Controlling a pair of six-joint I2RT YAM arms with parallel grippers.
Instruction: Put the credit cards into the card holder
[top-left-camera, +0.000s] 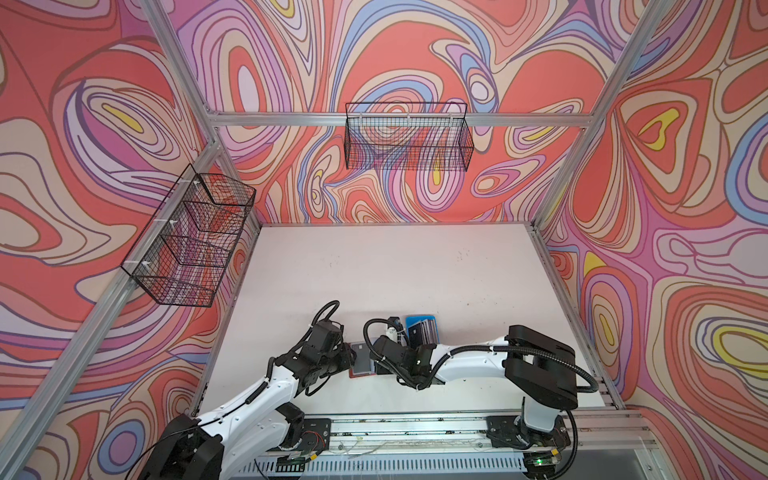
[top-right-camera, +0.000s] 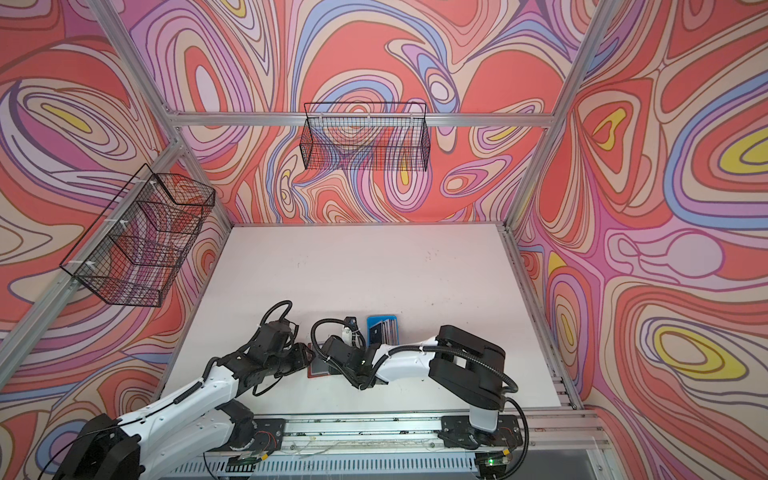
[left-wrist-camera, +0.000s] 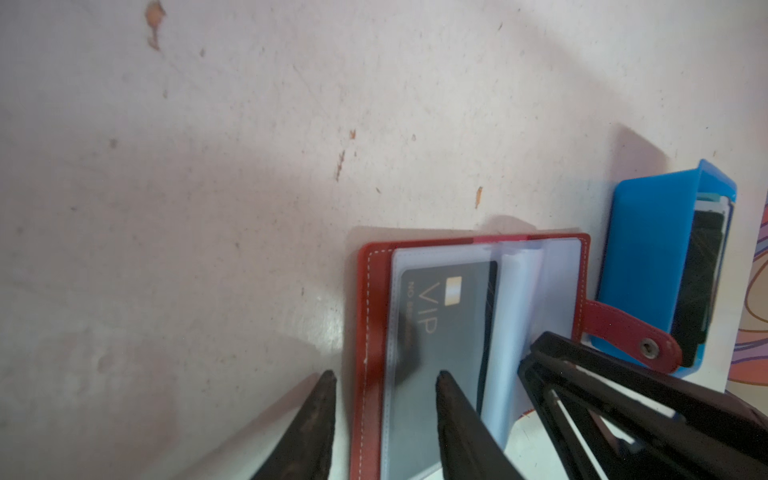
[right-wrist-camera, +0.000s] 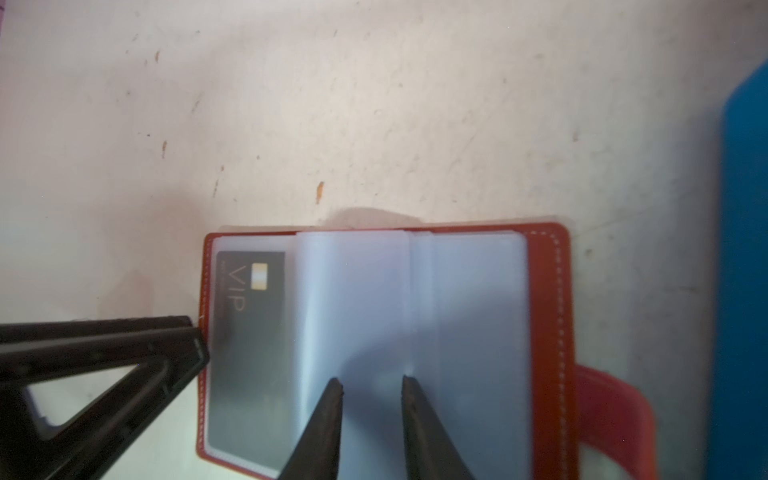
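Open flat near table (top-left-camera: 374, 270) 6 o'clock: holder (left-wrist-camera: 374, 316). At its 9 o'clock edge, left gripper (left-wrist-camera: 384, 374), jaws apart (one tip on sleeved VIP card (left-wrist-camera: 444, 324)). Over sleeves (right-wrist-camera: 478, 311), right gripper (right-wrist-camera: 371, 380), narrowly apart. At 2 o'clock, other cards (top-left-camera: 422, 331) in tray (left-wrist-camera: 648, 270).

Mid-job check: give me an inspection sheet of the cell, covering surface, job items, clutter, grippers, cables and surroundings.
Surface: white table, scuffed, with small orange flecks.
Job's things: red card holder lies open; black VIP card sits in one of its clear sleeves; other credit cards are in the blue tray beside it.
Clutter: nothing seen.
Grippers: left gripper open, fingers straddling the holder's cover edge; right gripper narrowly open over the clear sleeves, contact unclear.
Cables: black hoses loop above both arms, off the holder.
Surroundings: two black wire baskets on swirl-patterned walls.
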